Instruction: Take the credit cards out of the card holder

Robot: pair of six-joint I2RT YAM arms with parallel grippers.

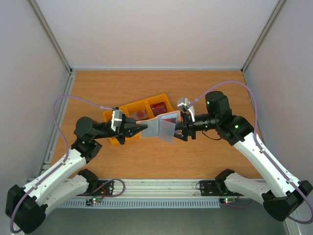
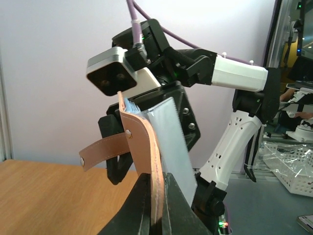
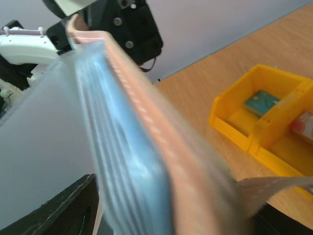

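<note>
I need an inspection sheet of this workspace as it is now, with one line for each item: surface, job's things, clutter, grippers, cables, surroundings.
surface: wooden table, no spill seen.
job's things: card holder held up between the arms, opened; teal card and dark red card lie in the tray; a pinkish card beside the teal one is blurred.
clutter: yellow tray, three compartments; nothing else seen.
grippers: left gripper shut on the holder's edge; right gripper has a finger on each side of the holder, grip cannot be told.
cables: purple cables loop from both wrists, clear of the holder.
surroundings: pale walls on three sides.
</note>
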